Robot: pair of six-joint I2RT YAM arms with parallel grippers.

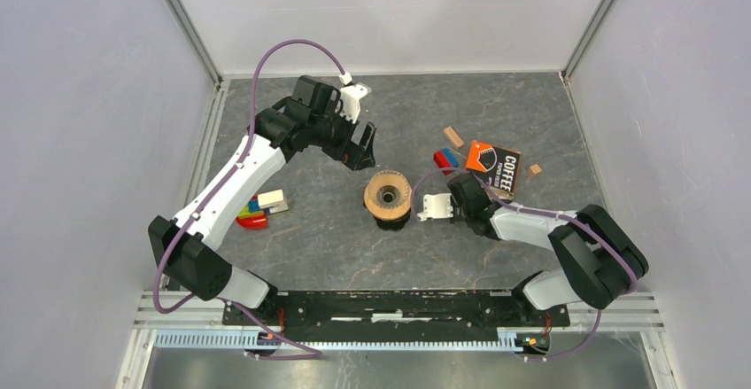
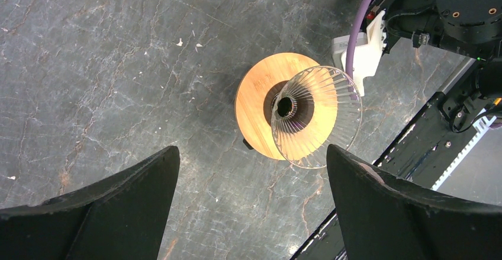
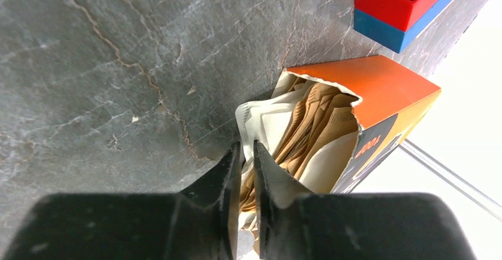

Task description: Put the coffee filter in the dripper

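Right fingers (image 3: 228, 174) pinching coffee filter (image 3: 251, 121), remainder hidden inside box (image 3: 367, 88)

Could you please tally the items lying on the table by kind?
Dripper: 1
Filter box: 1
Small wooden blocks: 2
Piles of coloured toy bricks: 2
Total: 6
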